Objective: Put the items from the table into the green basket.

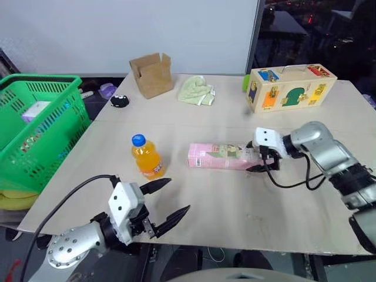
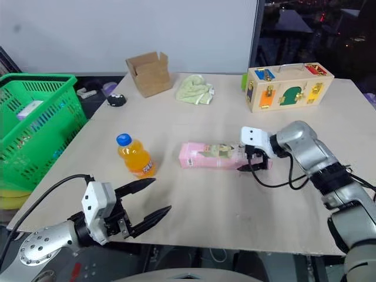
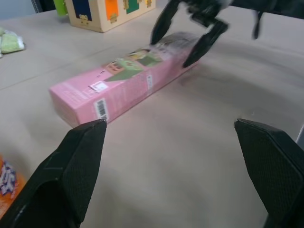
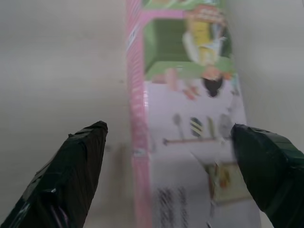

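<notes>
Pink carton (image 1: 222, 156) lies flat mid-counter (image 1: 235, 200), beside the bottle (image 1: 147, 157); the right gripper (image 1: 262, 161) straddles its end, released. Cardboard likely light, stiff, crushable: pinch across the narrow width. Left gripper (image 1: 166, 204) hangs spread.

The counter (image 1: 235, 200) is lit evenly from overhead, with a warm, moderately bright cast. Only soft, short shadows are thrown, as seen beneath the pink carton (image 1: 220, 156) and beside the orange-drink bottle (image 1: 147, 157). A dark window area is seen at the upper right of the head views, with small points of reflected light. The far counter edge is slightly bowed by lens distortion. In the right wrist view the carton print is rendered blurred. In the left wrist view the black fingers (image 3: 61, 180) are shown soft-edged.
</notes>
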`<state>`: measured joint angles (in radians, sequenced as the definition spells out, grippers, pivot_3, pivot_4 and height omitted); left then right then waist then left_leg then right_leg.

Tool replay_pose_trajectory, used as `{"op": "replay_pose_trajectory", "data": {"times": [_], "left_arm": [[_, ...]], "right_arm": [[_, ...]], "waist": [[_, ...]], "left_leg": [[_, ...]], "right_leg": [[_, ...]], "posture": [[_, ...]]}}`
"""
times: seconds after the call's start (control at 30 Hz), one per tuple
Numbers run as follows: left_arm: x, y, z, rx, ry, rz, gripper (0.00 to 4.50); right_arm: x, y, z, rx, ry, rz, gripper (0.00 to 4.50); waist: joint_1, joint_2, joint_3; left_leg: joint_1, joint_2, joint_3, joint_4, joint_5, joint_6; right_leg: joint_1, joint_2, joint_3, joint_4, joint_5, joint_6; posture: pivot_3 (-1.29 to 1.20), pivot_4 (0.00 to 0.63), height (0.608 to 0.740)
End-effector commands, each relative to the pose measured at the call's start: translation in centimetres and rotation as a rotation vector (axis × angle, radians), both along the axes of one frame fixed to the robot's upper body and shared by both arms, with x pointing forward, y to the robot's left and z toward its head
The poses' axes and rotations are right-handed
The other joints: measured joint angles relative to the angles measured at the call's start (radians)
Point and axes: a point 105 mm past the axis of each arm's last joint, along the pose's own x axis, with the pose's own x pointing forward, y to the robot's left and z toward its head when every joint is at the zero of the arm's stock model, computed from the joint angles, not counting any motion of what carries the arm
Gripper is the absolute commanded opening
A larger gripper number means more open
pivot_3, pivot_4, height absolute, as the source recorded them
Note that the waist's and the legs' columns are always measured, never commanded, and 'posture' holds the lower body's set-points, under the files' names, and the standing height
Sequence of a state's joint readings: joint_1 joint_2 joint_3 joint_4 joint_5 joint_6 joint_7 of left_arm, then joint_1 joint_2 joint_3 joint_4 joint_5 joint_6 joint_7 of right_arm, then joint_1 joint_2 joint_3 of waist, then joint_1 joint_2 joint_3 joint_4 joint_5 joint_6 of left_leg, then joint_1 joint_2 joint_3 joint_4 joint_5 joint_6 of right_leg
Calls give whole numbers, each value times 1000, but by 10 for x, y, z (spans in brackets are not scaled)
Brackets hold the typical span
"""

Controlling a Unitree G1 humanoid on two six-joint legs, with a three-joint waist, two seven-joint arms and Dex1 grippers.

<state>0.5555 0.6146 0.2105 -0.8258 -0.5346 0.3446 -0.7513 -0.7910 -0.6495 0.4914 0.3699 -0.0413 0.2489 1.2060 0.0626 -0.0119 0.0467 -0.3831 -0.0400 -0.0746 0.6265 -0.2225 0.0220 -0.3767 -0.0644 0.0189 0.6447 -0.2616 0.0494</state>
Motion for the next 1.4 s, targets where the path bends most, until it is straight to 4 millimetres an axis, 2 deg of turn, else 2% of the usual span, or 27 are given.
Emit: {"op": "replay_pose_trajectory", "data": {"times": [0.03,0.2,0.37,0.47,0.57,0.7,0.9,1.03,1.1,1.23,1.4], "left_arm": [[-8,-12,14,-12,-48,-19,4484],[-17,-21,25,-17,-73,-17,4484],[-17,-31,33,-34,-105,-30,4484],[-16,-36,38,-61,-127,-30,4484],[-15,-40,43,-80,-137,-39,4500],[-10,-44,50,-116,-125,-38,4500],[5,-43,59,-201,-64,28,4500],[17,-37,50,-289,25,68,4500],[29,-29,41,-328,60,91,4500],[55,-16,32,-443,101,127,4500],[60,-26,34,-509,126,56,4500]], "right_arm": [[14,-5,-4,-65,-24,-20,4446],[25,-11,-8,-140,-23,-31,4446],[29,-12,-14,-152,-28,-52,4446],[37,-12,-11,-135,-82,-102,4446],[39,-13,-6,-94,-85,-131,3619],[36,-16,-1,-53,-80,-142,1878],[11,-21,11,106,68,-196,1878],[-12,-21,30,328,249,-293,1878],[-30,-18,42,430,333,-285,1878],[-79,1,69,616,499,-179,1878],[-109,24,78,693,536,-75,1878]], "waist": [[13,0,0],[44,0,0],[53,1,0],[55,1,0],[57,1,0],[58,3,1],[58,4,1],[52,5,2],[48,7,3],[33,7,3],[3,6,3]], "left_leg": [[0,0,-1,0,0,0],[-1,0,-2,0,0,0],[0,0,-1,0,0,0],[0,1,-1,0,0,0],[1,1,-1,0,0,-1],[1,1,-1,1,0,-1],[-1,1,-1,1,0,-1],[-2,1,-1,1,0,-1],[-2,1,-1,1,0,-1],[-3,2,-3,4,0,-1],[-3,3,-1,6,0,-1]], "right_leg": [[0,0,-1,0,0,0],[0,1,-1,0,0,-1],[0,1,-1,0,0,-1],[0,2,-1,1,0,-1],[-1,3,0,3,0,-1],[-1,3,0,3,0,-1],[-2,3,0,3,1,-1],[-2,3,0,3,2,2],[-2,3,0,3,1,0],[-2,5,-2,4,0,-1],[-1,5,-1,4,1,-1]], "posture": [[213,0,740],[230,0,740],[228,0,740],[227,0,740],[220,0,740],[185,0,740],[149,0,740],[122,0,740],[105,0,740],[75,0,740],[59,0,740]]}}
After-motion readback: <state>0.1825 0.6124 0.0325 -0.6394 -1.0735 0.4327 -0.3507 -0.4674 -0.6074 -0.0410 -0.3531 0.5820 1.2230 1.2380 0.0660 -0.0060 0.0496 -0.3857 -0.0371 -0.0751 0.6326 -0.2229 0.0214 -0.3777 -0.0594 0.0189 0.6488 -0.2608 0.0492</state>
